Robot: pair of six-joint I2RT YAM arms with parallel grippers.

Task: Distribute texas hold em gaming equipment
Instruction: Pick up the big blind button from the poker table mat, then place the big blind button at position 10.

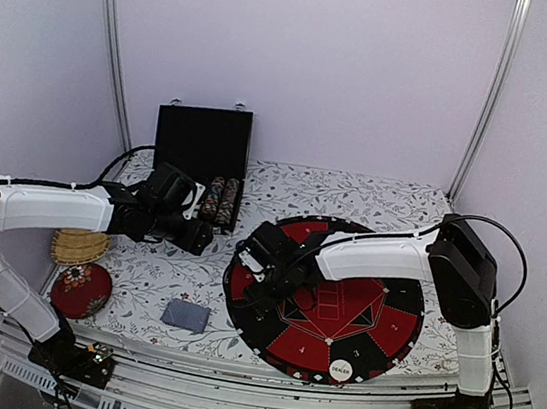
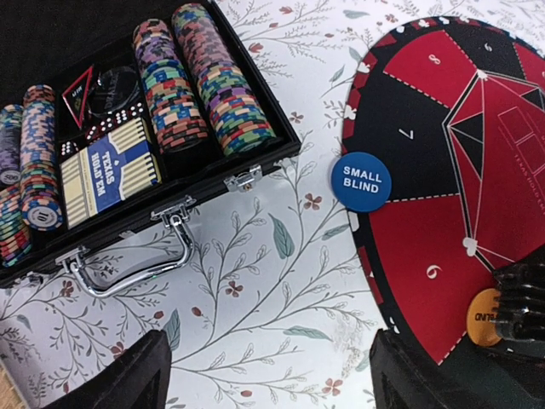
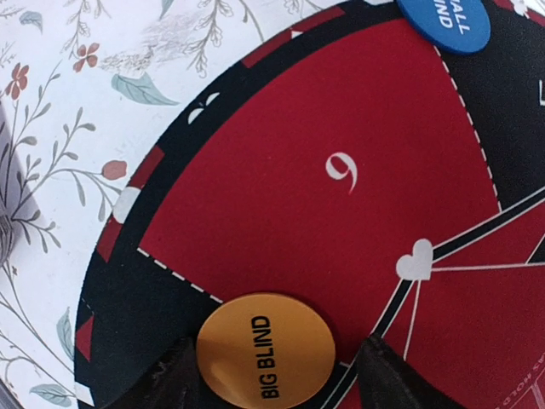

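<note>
Top external: high, behind the arm bases at the bottom edge. Faces down and forward, far enough to take in the whole table. Chip case upper centre-left, round mat lower right.

Left wrist: close, looks down. Left gripper fingers at bottom edge, case upper left, mat on the right.

Right wrist: nearest of all, steeply down on mat sector 6. Right gripper fingers at bottom.

Both wrist views share sector 6, the blue SMALL BLIND button and the orange BIG BLIND button.
</note>
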